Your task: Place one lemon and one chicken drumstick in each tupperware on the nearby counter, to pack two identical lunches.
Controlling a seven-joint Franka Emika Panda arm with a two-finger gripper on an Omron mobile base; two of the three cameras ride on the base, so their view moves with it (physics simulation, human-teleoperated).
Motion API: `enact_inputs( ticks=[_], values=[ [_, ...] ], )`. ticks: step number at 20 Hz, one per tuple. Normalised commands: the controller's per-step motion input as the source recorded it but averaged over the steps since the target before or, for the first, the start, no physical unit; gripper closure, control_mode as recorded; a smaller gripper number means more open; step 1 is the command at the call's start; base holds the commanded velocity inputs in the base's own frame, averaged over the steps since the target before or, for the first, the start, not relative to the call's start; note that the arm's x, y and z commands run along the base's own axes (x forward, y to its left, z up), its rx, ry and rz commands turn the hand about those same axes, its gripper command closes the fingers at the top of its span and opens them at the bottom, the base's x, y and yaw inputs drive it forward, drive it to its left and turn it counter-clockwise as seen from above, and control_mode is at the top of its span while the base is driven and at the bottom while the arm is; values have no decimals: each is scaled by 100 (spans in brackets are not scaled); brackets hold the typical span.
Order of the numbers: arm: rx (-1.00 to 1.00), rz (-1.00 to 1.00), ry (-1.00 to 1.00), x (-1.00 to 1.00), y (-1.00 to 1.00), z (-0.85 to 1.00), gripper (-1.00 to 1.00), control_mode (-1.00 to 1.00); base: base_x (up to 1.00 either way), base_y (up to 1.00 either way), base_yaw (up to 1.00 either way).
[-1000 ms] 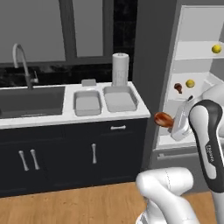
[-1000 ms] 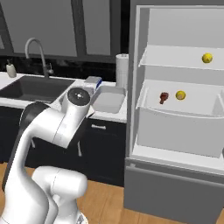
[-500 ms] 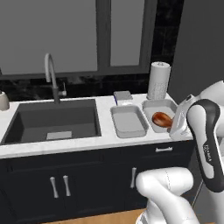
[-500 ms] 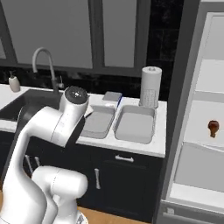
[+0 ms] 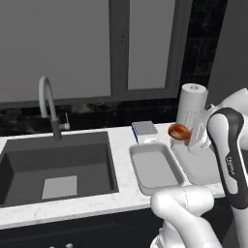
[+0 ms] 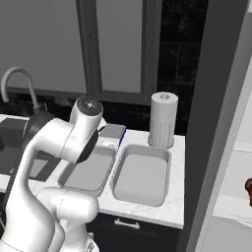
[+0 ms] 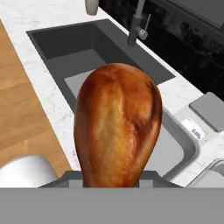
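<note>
I have the gripper clamped on the chicken drumstick, held in the air by the left tupperware; if I release this high it may bounce over the rim onto the counter

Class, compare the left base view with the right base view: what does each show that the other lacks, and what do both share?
Left base view alone: the chicken drumstick held in the gripper, plus the whole sink basin. Right base view alone: a second drumstick at the right edge. Both: two empty tupperwares, the paper towel roll, the faucet and the marble counter.
</note>
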Motion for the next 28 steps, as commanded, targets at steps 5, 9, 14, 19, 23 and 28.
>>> enact_inputs(
  ticks=[5, 9, 14, 19, 23, 28],
  values=[
    [-4, -6, 5, 63, 10, -46, 100, -100, 0, 0, 0],
    [-5, -5, 9, 57, 16, -70, 100, -100, 0, 0, 0],
    [-5, -2, 11, 45, 5, -84, 100, -100, 0, 0, 0],
    [-5, 0, 9, 36, 0, -75, 100, -100, 0, 0, 0],
    [-1, 0, 4, 45, 1, -56, 100, -100, 0, 0, 0],
    [0, 0, 2, 47, 0, -46, 100, -100, 0, 0, 0]
  ],
)
